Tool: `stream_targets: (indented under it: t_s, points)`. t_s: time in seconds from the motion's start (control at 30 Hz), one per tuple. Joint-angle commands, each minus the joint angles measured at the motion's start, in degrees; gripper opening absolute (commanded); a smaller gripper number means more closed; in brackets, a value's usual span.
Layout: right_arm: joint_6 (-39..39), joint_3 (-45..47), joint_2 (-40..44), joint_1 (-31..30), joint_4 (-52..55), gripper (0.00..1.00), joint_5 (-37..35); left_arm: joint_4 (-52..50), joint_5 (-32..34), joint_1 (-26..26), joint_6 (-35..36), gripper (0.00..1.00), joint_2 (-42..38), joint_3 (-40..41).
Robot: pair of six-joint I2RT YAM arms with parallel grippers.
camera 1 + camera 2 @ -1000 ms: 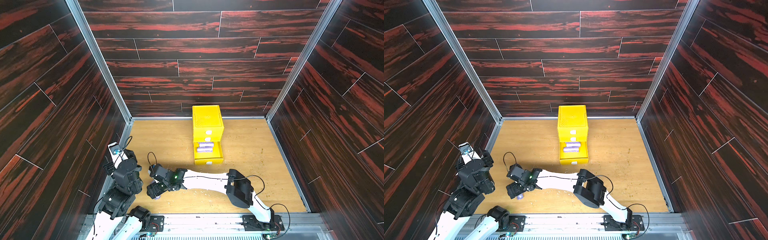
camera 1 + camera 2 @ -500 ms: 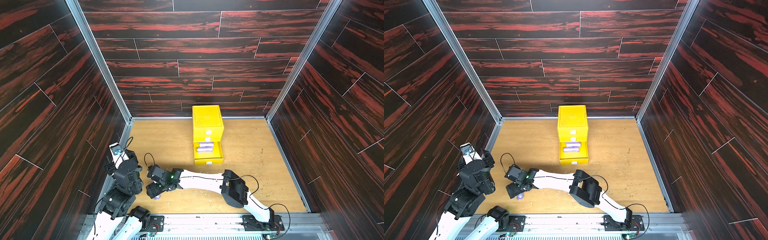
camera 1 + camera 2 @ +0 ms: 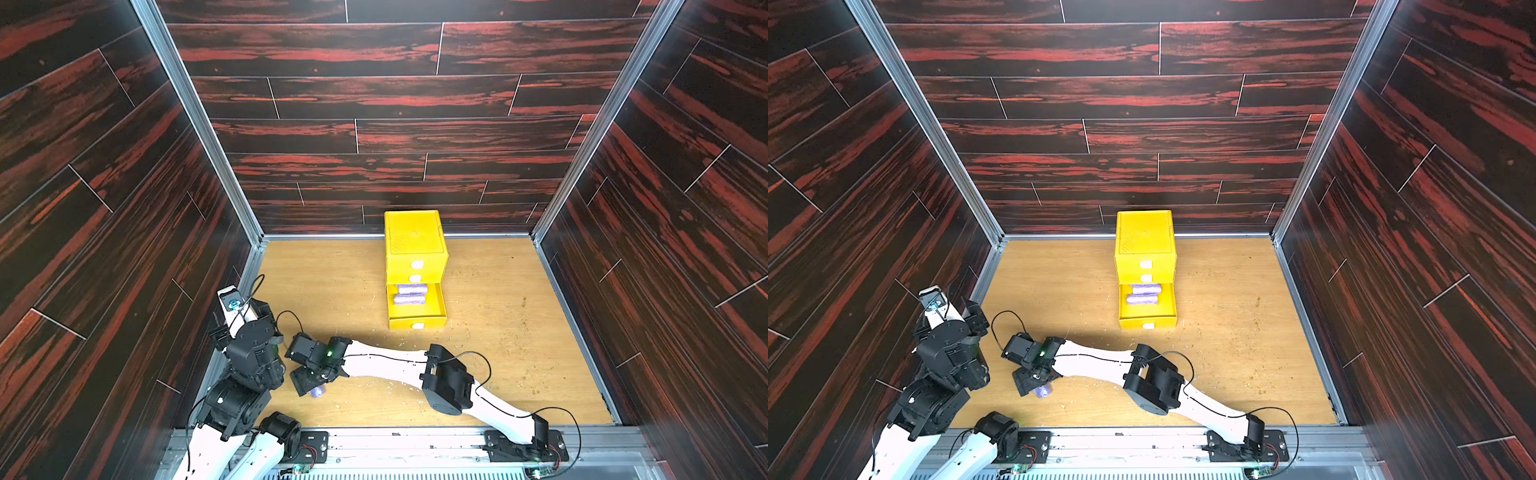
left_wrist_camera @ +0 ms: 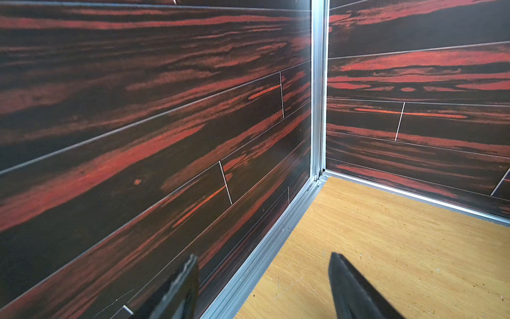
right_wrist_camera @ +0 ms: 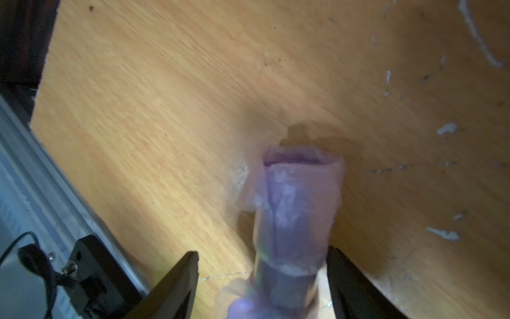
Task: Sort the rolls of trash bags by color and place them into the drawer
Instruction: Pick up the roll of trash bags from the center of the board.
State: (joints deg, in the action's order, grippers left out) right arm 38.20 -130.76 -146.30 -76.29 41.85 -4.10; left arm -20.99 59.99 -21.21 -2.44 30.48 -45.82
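Near the back wall (image 3: pixel 374 187), in both top views, the yellow drawer cabinet (image 3: pixel 415 249) stands on the wooden worktop (image 3: pixel 498 332). Its bottom drawer (image 3: pixel 417 320) is pulled out, with two lilac rolls (image 3: pixel 409 294) lying inside. Well in front of the cabinet, toward the left arm's side, the right hand (image 3: pixel 309 384) is down over a lone lilac roll (image 3: pixel 318 391). Left wrist view: the left hand (image 4: pixel 263 256) is spread above bare worktop. Right wrist view: the right hand's fingers (image 5: pixel 176 279) are spread around that roll, with a gap on one side.

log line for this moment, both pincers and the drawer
right pincer: open, astride loose purple roll | left pincer: open, empty | bottom drawer: open, two purple rolls inside
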Motion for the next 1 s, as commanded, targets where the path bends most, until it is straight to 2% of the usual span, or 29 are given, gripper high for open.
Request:
stream_targets:
  t_s: [0.0, 0.23, 0.57, 0.77, 0.97]
  points:
    - [0.5, -1.9, -1.6, -0.4, 3.9, 0.75, -1.1, 0.4, -0.4, 0.3, -0.5, 0.78, -0.5, 0.6]
    - [0.2, -2.8, -2.0, -0.4, 5.3, 0.59, -3.3, 0.3, -0.7, 0.4, -0.6, 0.78, -0.6, 0.6]
    - [-1.3, -5.1, -1.8, -0.4, 6.6, 0.44, -5.8, -0.1, -1.1, 0.4, -1.0, 0.78, -0.8, 0.6]
    - [-1.9, -7.0, -3.0, -0.4, 7.4, 0.42, -5.5, -0.3, -1.2, 0.4, -1.0, 0.78, -0.8, 0.6]
    - [-2.2, -8.3, -4.6, -0.4, 7.8, 0.64, -3.8, -0.3, -1.2, 0.4, -1.1, 0.78, -0.8, 0.6]
